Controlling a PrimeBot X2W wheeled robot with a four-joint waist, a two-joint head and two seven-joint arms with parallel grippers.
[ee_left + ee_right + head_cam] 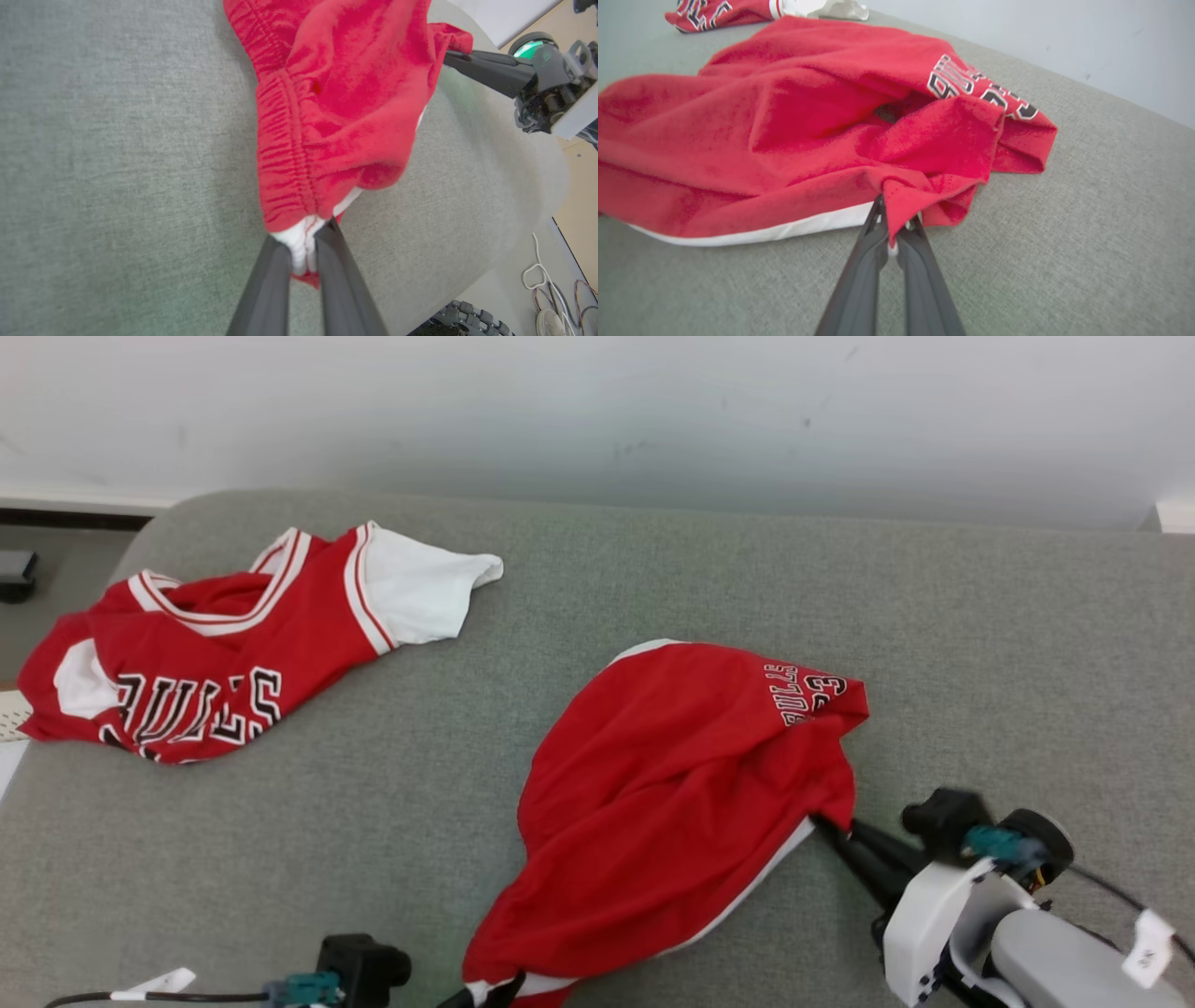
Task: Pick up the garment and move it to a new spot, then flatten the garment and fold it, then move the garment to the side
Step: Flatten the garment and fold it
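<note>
The garment (672, 784) is a pair of red shorts with a white side stripe and black-and-white lettering, bunched on the grey padded surface (980, 644). My left gripper (499, 989) is shut on its near corner at the bottom edge of the head view. In the left wrist view the left gripper (306, 254) pinches white and red cloth by the waistband of the garment (345, 93). My right gripper (826, 823) is shut on the right edge of the shorts. The right wrist view shows the right gripper (892, 219) clamping a red fold of the garment (784, 126).
A red and white jersey (215, 663) lies crumpled at the far left of the surface. A pale wall (653, 411) runs behind. In the left wrist view the surface's rounded edge drops to a floor with cables (542, 275) and a robot wheel (462, 317).
</note>
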